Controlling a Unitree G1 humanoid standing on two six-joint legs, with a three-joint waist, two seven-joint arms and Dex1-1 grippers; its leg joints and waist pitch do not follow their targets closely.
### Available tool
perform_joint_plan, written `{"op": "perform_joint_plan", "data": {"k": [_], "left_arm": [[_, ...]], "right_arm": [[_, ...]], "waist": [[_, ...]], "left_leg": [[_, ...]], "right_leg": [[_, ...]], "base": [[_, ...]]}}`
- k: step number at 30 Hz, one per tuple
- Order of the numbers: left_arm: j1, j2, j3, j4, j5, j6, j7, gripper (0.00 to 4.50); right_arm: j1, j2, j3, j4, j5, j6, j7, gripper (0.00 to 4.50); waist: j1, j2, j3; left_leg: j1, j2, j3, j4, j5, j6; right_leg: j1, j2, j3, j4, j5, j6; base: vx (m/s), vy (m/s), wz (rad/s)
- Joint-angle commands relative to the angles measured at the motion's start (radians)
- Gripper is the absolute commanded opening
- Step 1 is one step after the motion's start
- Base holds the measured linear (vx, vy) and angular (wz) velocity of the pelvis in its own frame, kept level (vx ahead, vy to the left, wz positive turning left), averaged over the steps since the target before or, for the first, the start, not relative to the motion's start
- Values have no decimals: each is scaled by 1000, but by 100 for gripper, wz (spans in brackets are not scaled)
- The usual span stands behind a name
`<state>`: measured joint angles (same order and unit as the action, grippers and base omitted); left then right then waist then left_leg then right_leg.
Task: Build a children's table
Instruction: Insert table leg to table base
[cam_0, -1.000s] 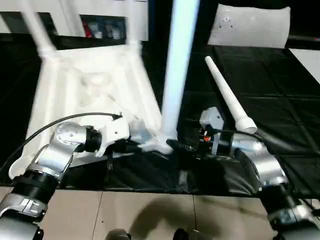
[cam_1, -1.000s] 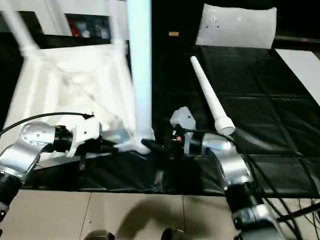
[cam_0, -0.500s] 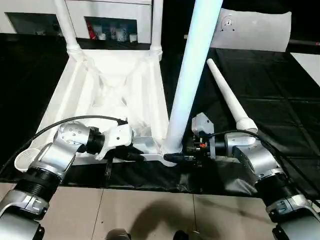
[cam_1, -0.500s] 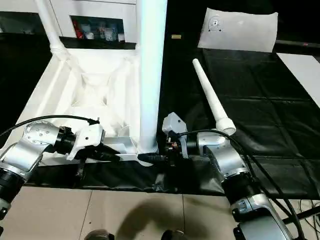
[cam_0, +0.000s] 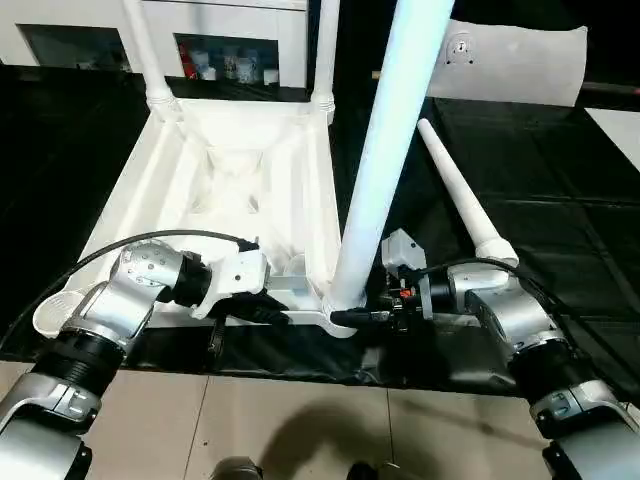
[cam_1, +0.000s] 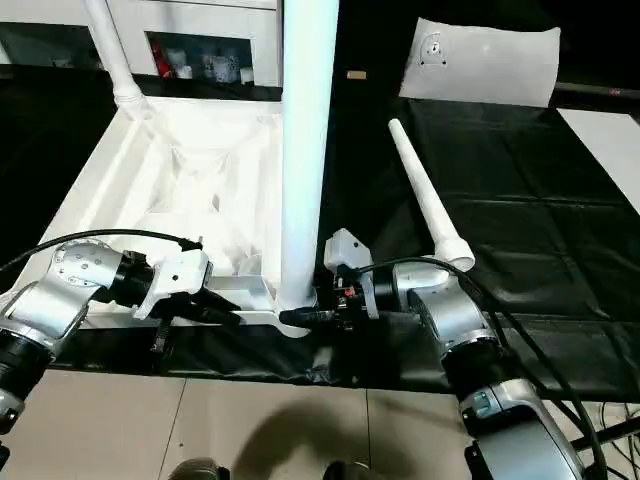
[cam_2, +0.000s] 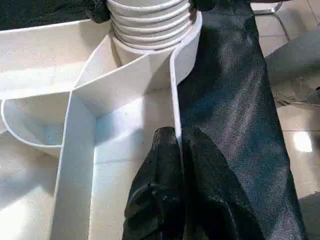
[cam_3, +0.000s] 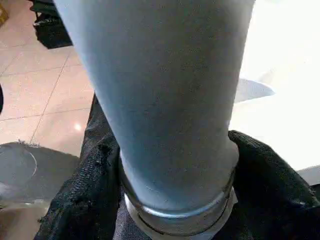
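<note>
Assembly well past halfway, to judge by the legs. Children's table (cam_0: 240, 180) lying upside down on the black cloth (cam_0: 560, 180), ribbed underside up. Two legs (cam_0: 150, 60) (cam_0: 325, 50) already standing in the far corner sockets of that upturned top. Third leg (cam_0: 385, 160) upright at its near right corner, ribbed foot seated in the socket but perhaps not yet fully home. Left gripper (cam_0: 268, 312) at the near rim just beside that socket, fingers (cam_2: 165, 190) pressed together on the thin rim wall, steadying the top. Right gripper (cam_1: 305, 316) at the third leg's base, fingers (cam_3: 270, 175) hugging it on both sides. Still to do: the fourth leg (cam_0: 460, 195), lying loose on the cloth to the right of the top, and the empty near left socket (cam_0: 55, 312); then turning the whole thing upright.
</note>
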<state>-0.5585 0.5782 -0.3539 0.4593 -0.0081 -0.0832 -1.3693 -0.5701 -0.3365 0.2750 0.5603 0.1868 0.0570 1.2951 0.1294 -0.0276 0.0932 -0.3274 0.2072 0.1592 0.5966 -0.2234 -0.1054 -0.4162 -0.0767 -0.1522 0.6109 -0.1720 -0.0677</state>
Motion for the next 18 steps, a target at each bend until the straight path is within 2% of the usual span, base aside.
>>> {"op": "perform_joint_plan", "data": {"k": [1, 5, 7, 8, 9, 10, 11, 12, 13, 14, 15, 16, 17, 18], "left_arm": [[3, -5, -62, 15, 43, -9, -38, 0], [11, -12, -40, 11, 32, 24, -12, 0], [18, -29, -14, 3, 25, 61, 46, 0], [19, -33, -8, 1, 24, 69, 60, 0], [21, -40, 1, -2, 23, 84, 84, 0], [21, -42, 4, -3, 23, 89, 92, 0], [31, -78, 39, -25, 8, 147, 174, 0], [35, -91, 49, -35, 3, 166, 199, 0], [45, -120, 68, -61, -7, 210, 251, 0], [58, -151, 86, -91, -14, 255, 305, 0], [64, -171, 93, -108, -14, 281, 338, 0], [67, -184, 95, -117, -10, 295, 359, 0], [71, -197, 97, -126, -6, 308, 380, 0], [77, -235, 104, -149, 2, 347, 437, 0]], "right_arm": [[7, 2, 18, -2, -8, 9, 27, 278], [28, 17, 4, -8, 5, 30, 4, 277], [41, 51, -28, 8, 9, 42, -87, 277], [42, 59, -36, 13, 10, 44, -108, 277], [45, 72, -49, 21, 12, 48, -141, 277], [46, 76, -52, 23, 13, 49, -151, 277], [54, 117, -89, 48, 13, 42, -263, 277], [57, 130, -101, 55, 13, 42, -299, 277], [63, 158, -121, 69, 8, 39, -375, 277], [71, 187, -139, 79, 1, 39, -451, 277], [75, 203, -147, 85, -5, 40, -491, 277], [76, 214, -150, 92, -9, 37, -520, 277], [77, 226, -154, 99, -14, 33, -549, 276], [75, 260, -170, 117, -20, 33, -624, 276]], "waist": [[-4, 8, -91], [-4, 9, -89], [-4, 11, -87], [-6, 20, -84], [-8, 14, -80], [-9, 16, -80], [-14, 18, -75], [-20, 17, -64], [-23, 17, -65], [-27, 17, -64], [-36, 11, -64], [-39, 15, -68], [-50, 16, -70], [-56, 25, -72]], "left_leg": [[-17, 31, 0, -61, -4, 70], [-16, 31, 1, -61, -13, 69], [-15, 31, 0, -63, -29, 63], [-16, 31, 0, -64, -39, 58], [-13, 28, 0, -67, -73, 49], [-12, 25, -1, -67, -81, 44], [-9, 24, 0, -69, -108, 32], [0, 19, 2, -68, -153, 21], [12, 13, 0, -64, -185, 15], [9, 12, -1, -64, -185, 12], [1, 11, -4, -64, -184, 12], [3, 12, -6, -65, -179, 13], [-9, 16, -10, -68, -165, 22], [-8, 26, -15, -73, -167, 24]], "right_leg": [[81, -81, 83, -60, -176, -142], [80, -82, 83, -63, -186, -144], [79, -82, 82, -67, -214, -136], [77, -83, 82, -68, -226, -137], [79, -82, 79, -81, -287, -118], [80, -82, 78, -84, -316, -107], [76, -83, 77, -95, -384, -84], [69, -83, 68, -116, -493, -53], [68, -86, 58, -134, -592, -12], [71, -86, 52, -136, -608, 0], [76, -83, 43, -144, -620, 30], [78, -83, 41, -145, -608, 33], [87, -83, 38, -142, -568, 35], [87, -85, 38, -140, -525, 19]], "base": [[0, 0, 0], [0, 0, 0], [0, 0, 0], [0, 0, 0], [0, 0, 0], [0, 0, 0], [0, 0, 0], [0, 0, 0], [0, 0, 0], [-52, 3, -4], [0, 0, 0], [0, 0, 0], [0, 0, 0], [0, 0, 0]]}}
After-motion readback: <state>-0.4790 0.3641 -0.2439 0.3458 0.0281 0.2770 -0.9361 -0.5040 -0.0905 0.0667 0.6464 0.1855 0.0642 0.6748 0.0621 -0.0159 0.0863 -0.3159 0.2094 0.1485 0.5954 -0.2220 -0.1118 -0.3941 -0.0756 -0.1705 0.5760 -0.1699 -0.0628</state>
